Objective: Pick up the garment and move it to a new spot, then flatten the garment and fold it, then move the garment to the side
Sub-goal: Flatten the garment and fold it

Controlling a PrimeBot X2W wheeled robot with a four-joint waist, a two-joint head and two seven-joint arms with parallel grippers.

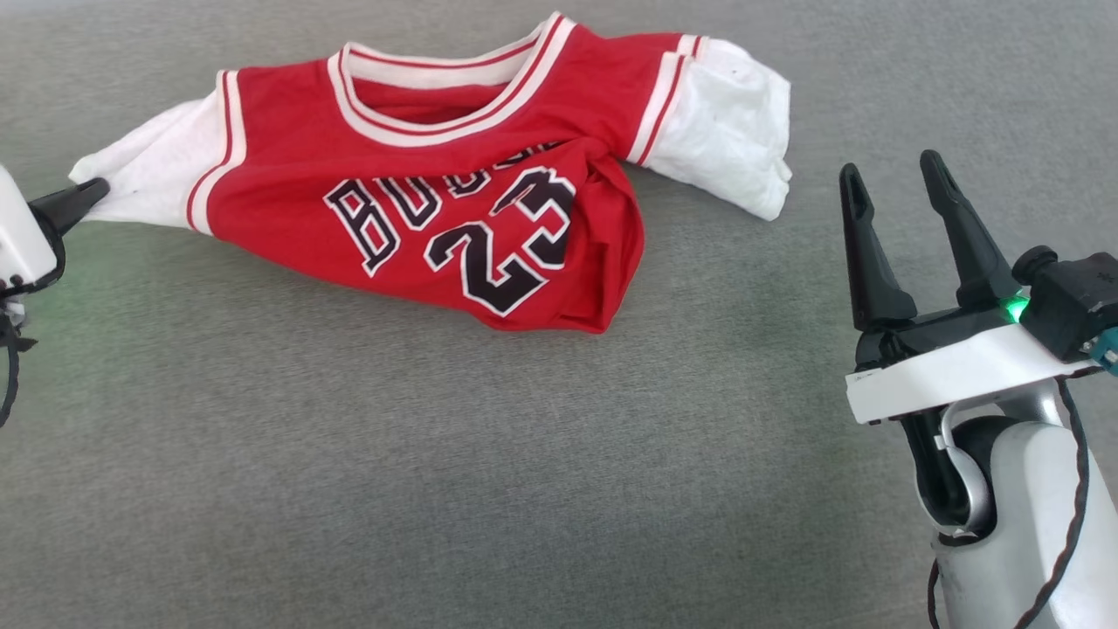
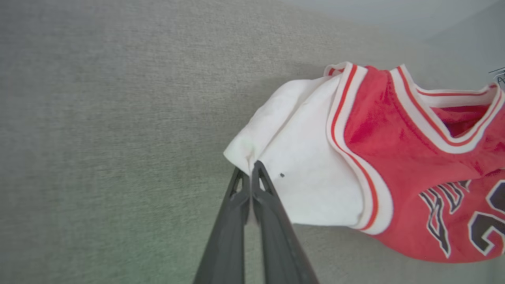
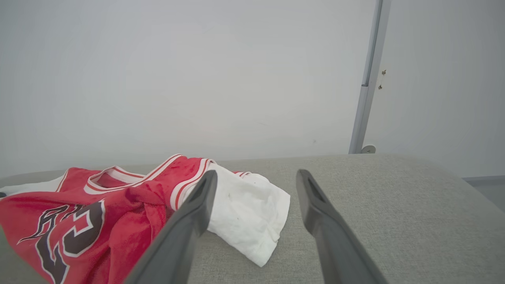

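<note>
left gripper [image 2: 250, 167] pinched shut on garment [image 1: 288, 175] sleeve | right gripper [image 1: 889, 166] spread wide, empty | grey surface [image 1: 437, 480] beneath, pale wall [image 3: 197, 79] behind

The left gripper [image 1: 87, 194] is cut off by the head view's edge; how much sleeve is caught between its closed jaws is hidden. On the garment [image 1: 419, 175] the lettering is partly lost in a fold; the number is cut off right of the jaws, left wrist view. A dark speck [image 2: 282, 175] beside the jaw tips is too small to identify.
</note>
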